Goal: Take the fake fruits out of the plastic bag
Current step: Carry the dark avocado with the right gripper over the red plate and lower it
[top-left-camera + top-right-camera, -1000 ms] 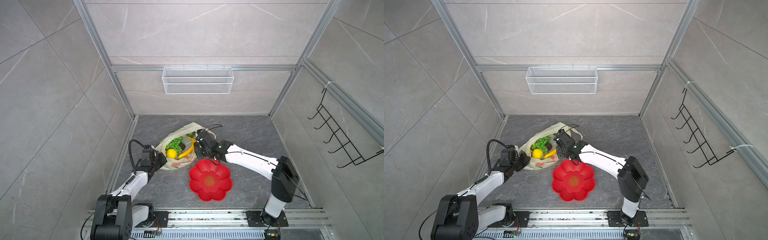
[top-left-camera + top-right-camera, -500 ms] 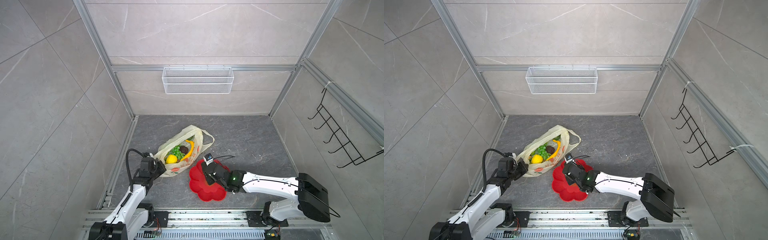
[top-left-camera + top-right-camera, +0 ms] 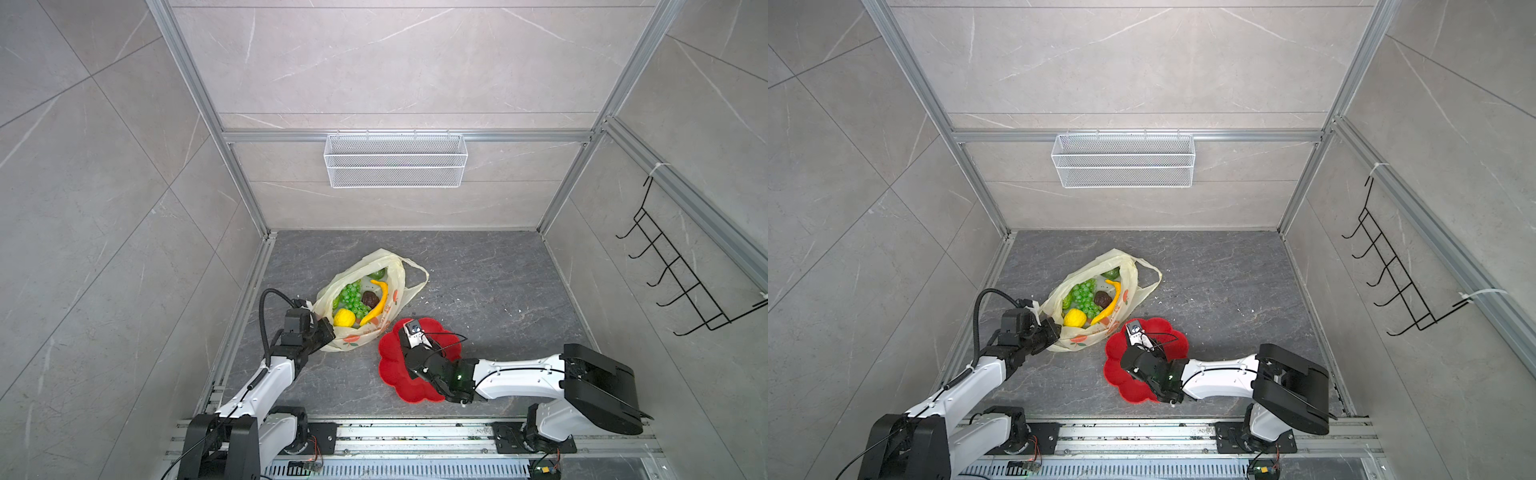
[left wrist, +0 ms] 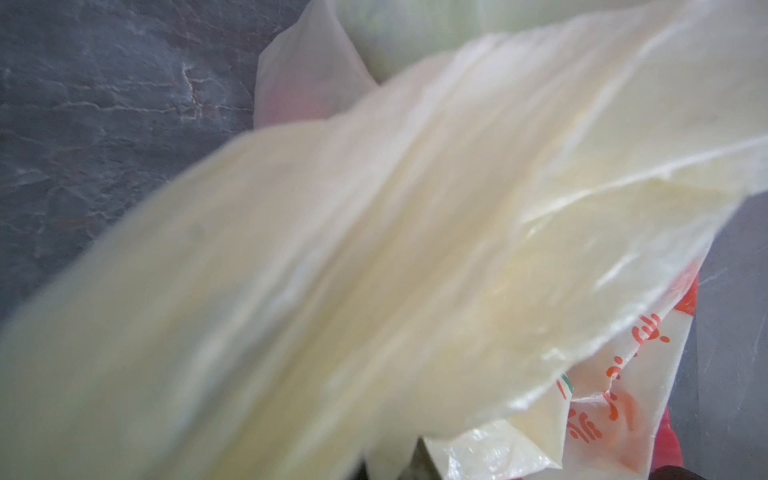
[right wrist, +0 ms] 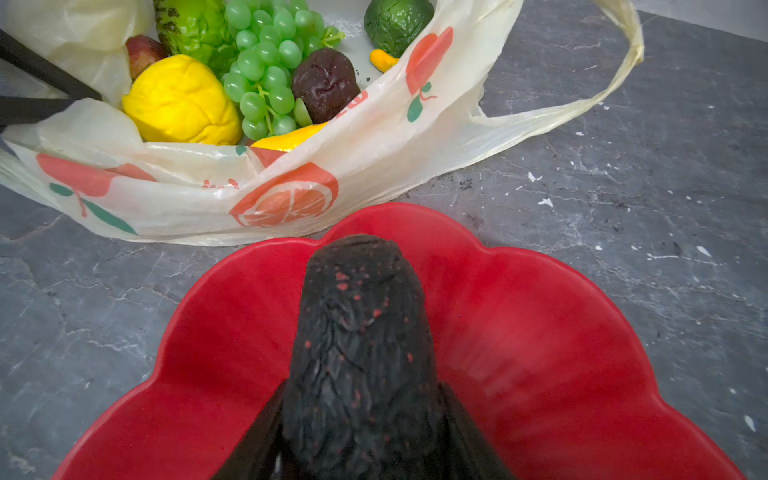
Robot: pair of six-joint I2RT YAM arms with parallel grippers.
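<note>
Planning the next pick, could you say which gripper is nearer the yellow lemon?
Left gripper, shut on the bag beside the lemon; right gripper holds a dark avocado over the plate.

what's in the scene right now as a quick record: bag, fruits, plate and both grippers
left gripper: shut on the near rim of the thin pale-yellow plastic bag
right gripper: shut on a dark bumpy plastic avocado, over the red flower-shaped plate
plate position: on the grey floor beside the bag
in bag: green grape bunch, yellow lemon, dark-brown piece, yellow banana, green avocado
stage: one fruit out, not yet released
</note>
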